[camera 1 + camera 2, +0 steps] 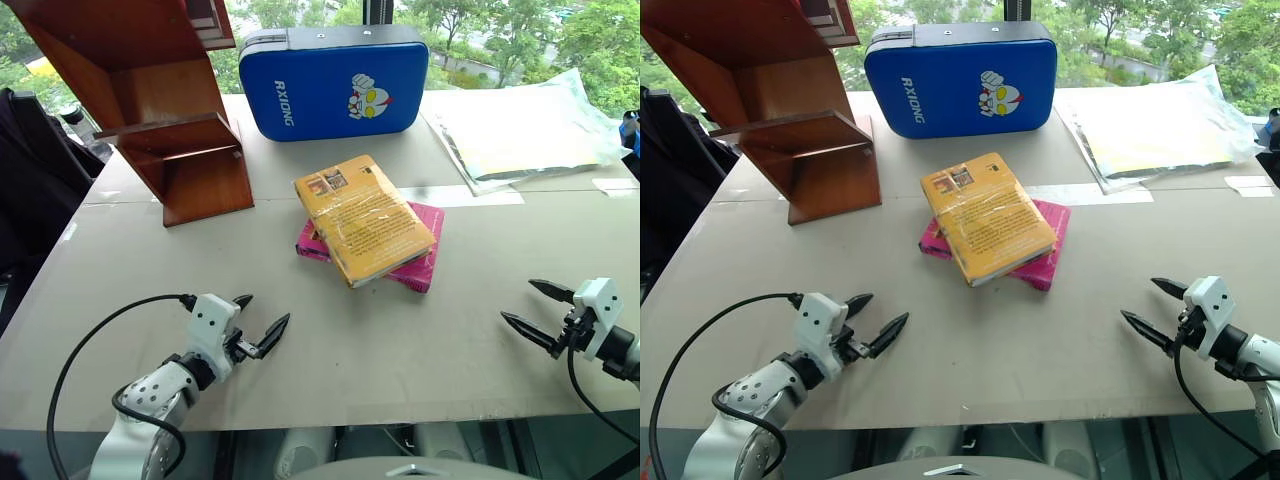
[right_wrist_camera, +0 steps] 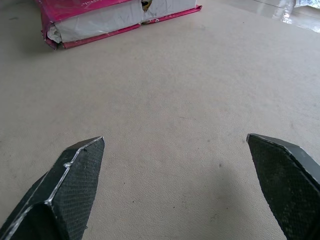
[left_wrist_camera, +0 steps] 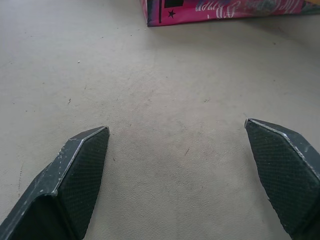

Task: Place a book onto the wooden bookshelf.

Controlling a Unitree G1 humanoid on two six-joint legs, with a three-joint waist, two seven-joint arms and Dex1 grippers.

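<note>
The yellow-orange book (image 1: pixel 362 217) lies flat in the middle of the table, stacked on a thinner pink book (image 1: pixel 420 264). The wooden bookshelf (image 1: pixel 150 95) stands tilted at the back left of the table. My left gripper (image 1: pixel 258 322) hovers open near the front left edge, well short of the books, with nothing between its fingers. My right gripper (image 1: pixel 532 311) is open at the front right, also apart from the books. The pink book's edge (image 3: pixel 220 10) appears ahead of the left fingers, and its corner (image 2: pixel 115 20) ahead of the right fingers.
A blue padded case (image 1: pixel 335 80) stands behind the books at the table's back edge. A clear plastic sleeve with papers (image 1: pixel 525 130) lies at the back right. The grey table (image 1: pixel 400 350) has open surface between the grippers and the books.
</note>
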